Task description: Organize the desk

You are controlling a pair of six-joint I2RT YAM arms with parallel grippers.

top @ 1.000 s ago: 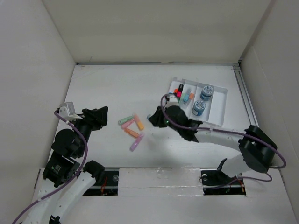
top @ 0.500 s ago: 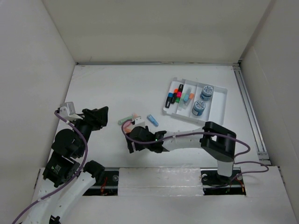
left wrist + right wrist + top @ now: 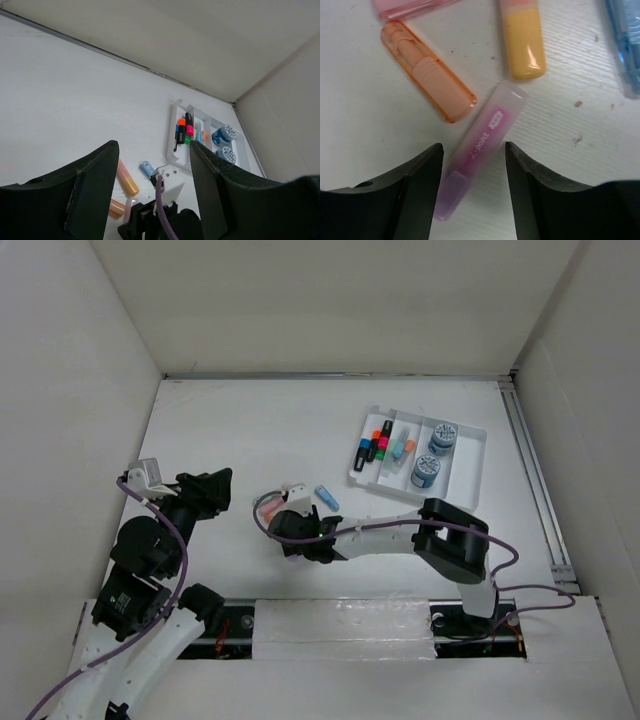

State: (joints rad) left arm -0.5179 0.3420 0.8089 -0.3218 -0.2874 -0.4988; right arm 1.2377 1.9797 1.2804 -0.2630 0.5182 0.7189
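The white desk (image 3: 250, 430) carries a cluster of highlighters left of centre. My right gripper (image 3: 285, 530) is low over that cluster and open. In the right wrist view its fingers (image 3: 420, 190) stand on either side of a purple highlighter (image 3: 480, 150) lying flat, apart from it. An orange highlighter (image 3: 427, 77), a yellow-orange one (image 3: 522, 37) and a pink one (image 3: 410, 6) lie just beyond. A small blue one (image 3: 327, 497) lies to the right. My left gripper (image 3: 212, 487) is open and empty, held above the desk to the left of the cluster.
A white ribbed compartment tray (image 3: 470, 465) stands at the right with markers (image 3: 378, 445) and two blue round tins (image 3: 434, 452) in it. White walls close in the desk on three sides. A metal rail (image 3: 525, 450) runs along the right edge.
My right arm has swung left from beside the tray to the highlighter cluster and lowered over the purple one. The small blue highlighter now shows where the gripper was. The left arm has not moved.
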